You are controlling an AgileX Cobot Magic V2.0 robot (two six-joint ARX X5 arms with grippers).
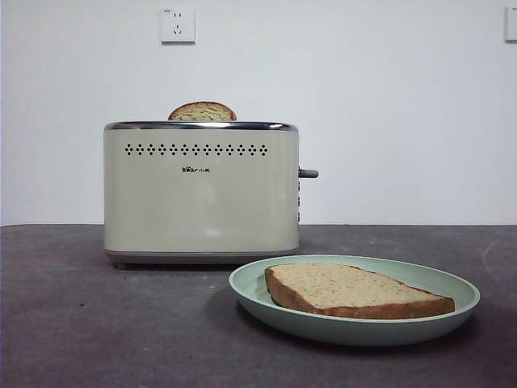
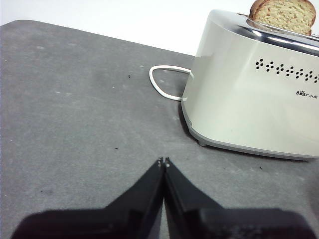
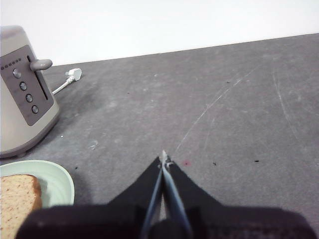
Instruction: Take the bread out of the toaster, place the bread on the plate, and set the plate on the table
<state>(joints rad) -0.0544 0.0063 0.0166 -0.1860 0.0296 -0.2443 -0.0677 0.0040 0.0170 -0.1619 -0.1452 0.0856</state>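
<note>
The bread (image 1: 355, 292) lies flat in the pale mint plate (image 1: 258, 293), which rests on the dark grey table (image 1: 97, 323) in front of the cream toaster (image 1: 200, 194). In the right wrist view the bread (image 3: 17, 204) and the plate (image 3: 60, 181) show at one edge, beside the toaster (image 3: 22, 94). My right gripper (image 3: 163, 158) is shut and empty, over bare table to the side of the plate. My left gripper (image 2: 164, 161) is shut and empty, over the table near the toaster (image 2: 249, 84). Neither arm shows in the front view.
A second slice (image 1: 202, 111) with a narrower dome sticks up from the toaster's slot, also seen as the slice (image 2: 284, 15) in the left wrist view. A white cord (image 2: 162, 82) and its plug (image 3: 74, 74) lie behind the toaster. A wall socket (image 1: 178, 25) is on the white wall.
</note>
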